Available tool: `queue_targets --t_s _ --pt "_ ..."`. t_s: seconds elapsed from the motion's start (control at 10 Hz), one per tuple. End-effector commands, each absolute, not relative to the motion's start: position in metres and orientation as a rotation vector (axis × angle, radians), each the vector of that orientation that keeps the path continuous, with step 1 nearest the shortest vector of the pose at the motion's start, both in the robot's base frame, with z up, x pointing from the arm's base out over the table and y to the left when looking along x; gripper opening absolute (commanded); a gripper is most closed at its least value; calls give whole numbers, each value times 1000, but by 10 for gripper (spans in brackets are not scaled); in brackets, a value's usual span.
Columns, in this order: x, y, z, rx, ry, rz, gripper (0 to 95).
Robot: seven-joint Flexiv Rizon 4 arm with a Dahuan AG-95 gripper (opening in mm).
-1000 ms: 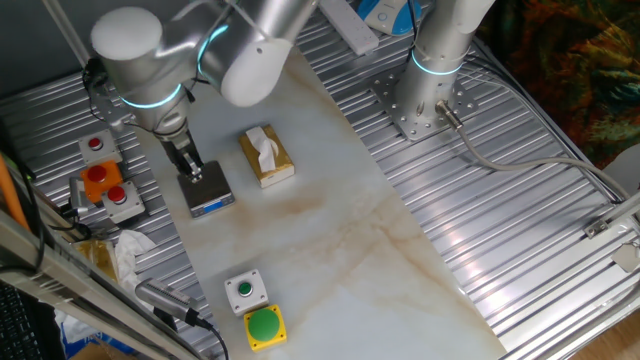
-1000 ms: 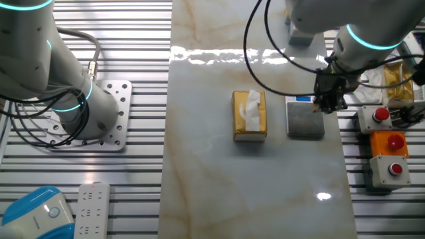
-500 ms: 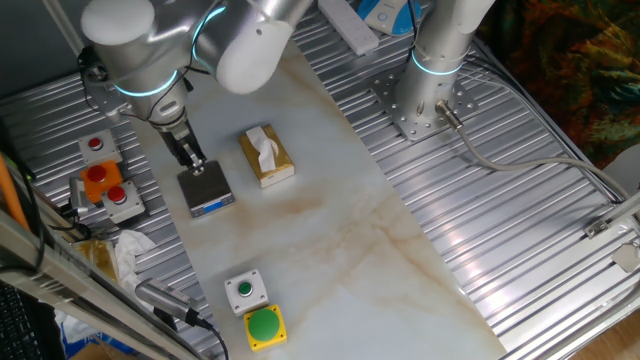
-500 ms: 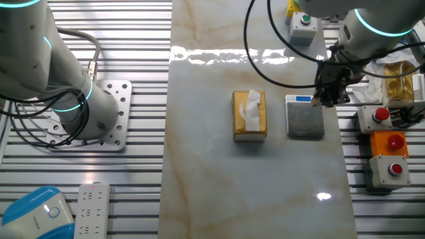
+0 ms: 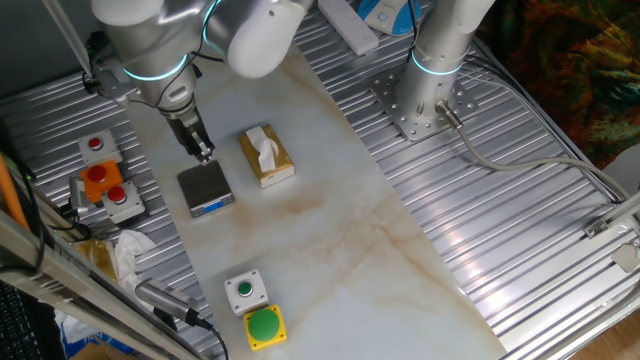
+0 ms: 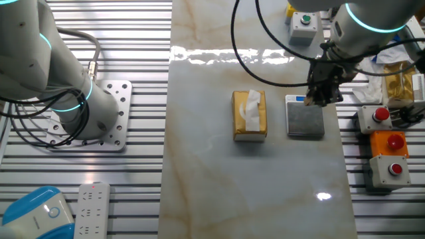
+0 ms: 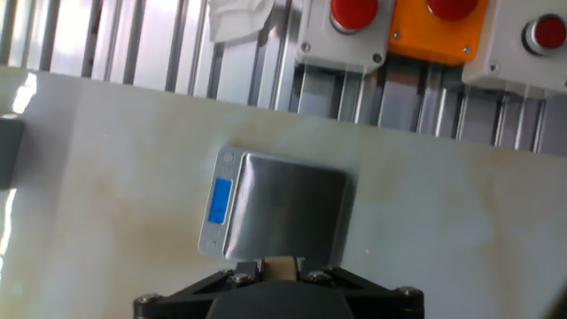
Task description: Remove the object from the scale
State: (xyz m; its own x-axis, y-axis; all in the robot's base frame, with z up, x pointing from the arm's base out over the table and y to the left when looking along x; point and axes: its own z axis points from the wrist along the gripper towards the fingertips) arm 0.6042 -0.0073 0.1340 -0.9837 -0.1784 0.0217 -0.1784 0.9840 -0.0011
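The scale (image 7: 283, 211) is a small square device with a dark grey plate and a blue-white strip; its plate is bare. It also shows in one fixed view (image 5: 206, 188) and in the other (image 6: 305, 120). My gripper (image 7: 280, 268) is shut on the object (image 7: 281, 265), a tiny tan block seen between the jaws at the bottom edge of the hand view. The gripper (image 5: 203, 152) hangs above the scale's far edge in one fixed view, and over the strip end in the other (image 6: 317, 99). The block is too small to make out in the fixed views.
A tan tissue box (image 5: 266, 156) lies beside the scale on the marble. Red and orange button boxes (image 7: 438, 27) stand on the ribbed metal close beside the scale. Green button boxes (image 5: 253, 308) sit near the front. A second arm's base (image 5: 424, 100) stands at the back.
My gripper has risen further above the scale's plate with the tan block and shifted toward the scale's edge. The plate now shows bare.
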Motion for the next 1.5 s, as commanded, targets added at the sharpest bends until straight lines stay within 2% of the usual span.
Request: queue_targets --t_s 0.1,0.8,1.5 --pt "604 3 132 262 -3108 19 0" --pt "592 73 125 142 -3120 35 0" --pt "578 143 105 -6 -3134 27 0"
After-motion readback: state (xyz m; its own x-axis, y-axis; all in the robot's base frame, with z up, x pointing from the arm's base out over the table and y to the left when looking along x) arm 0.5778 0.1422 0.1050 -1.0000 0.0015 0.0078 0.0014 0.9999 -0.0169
